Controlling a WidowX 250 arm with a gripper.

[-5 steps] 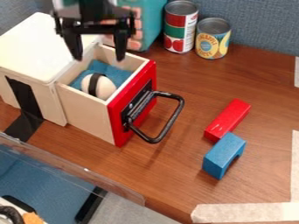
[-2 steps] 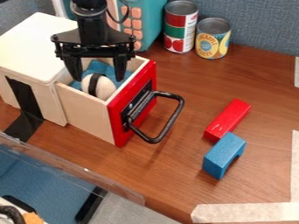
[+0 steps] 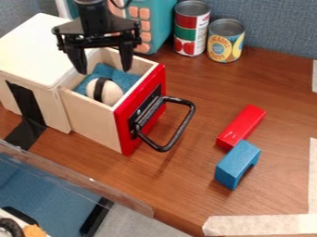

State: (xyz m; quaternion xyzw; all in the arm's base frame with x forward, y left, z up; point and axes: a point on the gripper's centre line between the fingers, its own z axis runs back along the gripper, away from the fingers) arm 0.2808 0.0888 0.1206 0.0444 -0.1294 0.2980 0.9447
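I've got my gripper (image 3: 104,71) spread and empty above the pulled-out drawer (image 3: 93,119) — positioning, I'd judge — and the striped ball (image 3: 111,94) lies inside on blue cloth (image 3: 126,79), so going lower calls for careful centring.

The top edge cuts off the arm (image 3: 94,16) above the tool (image 3: 104,71) and the teal box (image 3: 162,23) behind it (the arm hides part of that too). The ball (image 3: 110,92) covers some cloth (image 3: 128,79); the left edge crops the cabinet (image 3: 37,51).
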